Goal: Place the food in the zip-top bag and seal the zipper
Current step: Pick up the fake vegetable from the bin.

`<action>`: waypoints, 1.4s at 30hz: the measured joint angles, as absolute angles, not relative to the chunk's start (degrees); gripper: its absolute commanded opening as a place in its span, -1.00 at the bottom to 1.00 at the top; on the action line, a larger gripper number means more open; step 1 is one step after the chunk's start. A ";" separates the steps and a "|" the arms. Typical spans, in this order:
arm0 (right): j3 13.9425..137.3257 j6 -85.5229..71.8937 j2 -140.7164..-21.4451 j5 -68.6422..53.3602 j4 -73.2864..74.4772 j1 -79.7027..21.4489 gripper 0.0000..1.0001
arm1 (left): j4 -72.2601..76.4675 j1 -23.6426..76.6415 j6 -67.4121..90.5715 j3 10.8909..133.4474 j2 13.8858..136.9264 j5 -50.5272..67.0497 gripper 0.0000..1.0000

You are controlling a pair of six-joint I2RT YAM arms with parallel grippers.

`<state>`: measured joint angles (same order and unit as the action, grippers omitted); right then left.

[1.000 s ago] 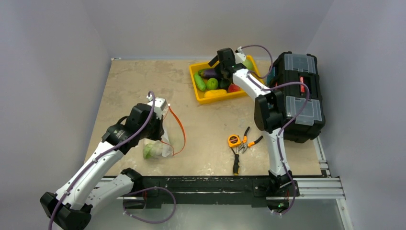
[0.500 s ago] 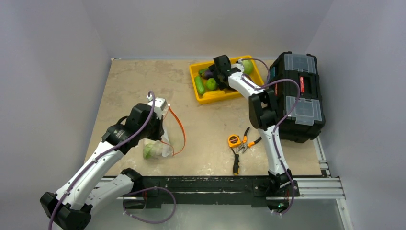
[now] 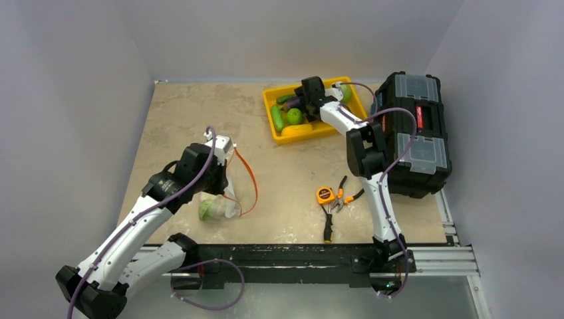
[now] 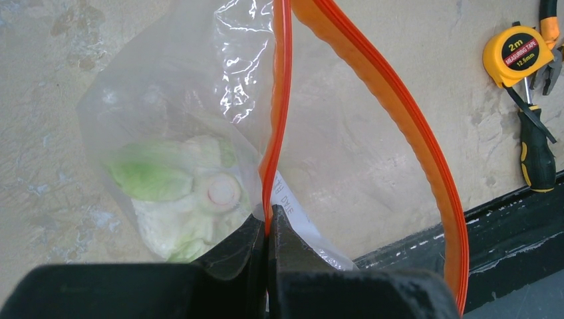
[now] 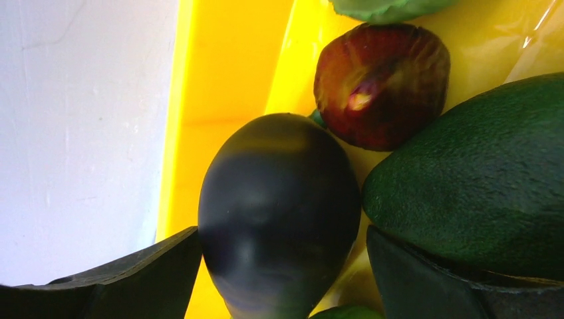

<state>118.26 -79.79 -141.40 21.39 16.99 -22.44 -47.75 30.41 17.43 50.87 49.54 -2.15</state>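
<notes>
The clear zip-top bag [image 4: 166, 133] lies at the near left with a white and green leafy vegetable inside. Its orange zipper [image 4: 399, 113] loops open. My left gripper [image 4: 268, 222] is shut on one zipper strip, also seen from above [image 3: 225, 181] over the bag [image 3: 216, 207]. My right gripper [image 5: 282, 266] is open down in the yellow tray [image 5: 226, 86], its fingers either side of the purple eggplant [image 5: 279, 212]. A dark green avocado [image 5: 479, 193] and a red-brown piece [image 5: 382, 83] lie beside it. From above, the right gripper [image 3: 304, 103] covers part of the food.
A black toolbox [image 3: 416, 129] stands right of the yellow tray [image 3: 302, 134]. An orange tape measure [image 3: 325, 195], pliers [image 3: 347, 197] and a screwdriver [image 3: 328, 227] lie near the front middle. A green lime [image 3: 294, 116] and a cucumber [image 3: 277, 118] sit in the tray.
My right gripper has dropped lower into the tray, onto the eggplant. The left arm and the bag have not moved.
</notes>
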 measured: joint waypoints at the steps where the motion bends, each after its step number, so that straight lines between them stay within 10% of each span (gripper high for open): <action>1: 118.13 -79.66 -141.40 21.37 16.78 -22.35 0.68 | -47.75 30.41 17.41 50.87 49.58 -2.15 -1.00; 6: 115.90 -78.26 -141.38 20.51 12.60 -21.89 0.08 | -47.75 30.39 17.41 50.87 49.76 -2.15 -1.00; 24: 109.38 -62.30 -127.63 17.63 7.94 -20.64 -1.00 | -47.75 30.35 17.41 50.87 49.47 -2.07 -1.00; 42: 56.58 -25.89 -87.66 -2.98 -7.40 -35.92 -1.00 | -47.97 30.35 17.41 50.87 47.90 -2.09 -1.00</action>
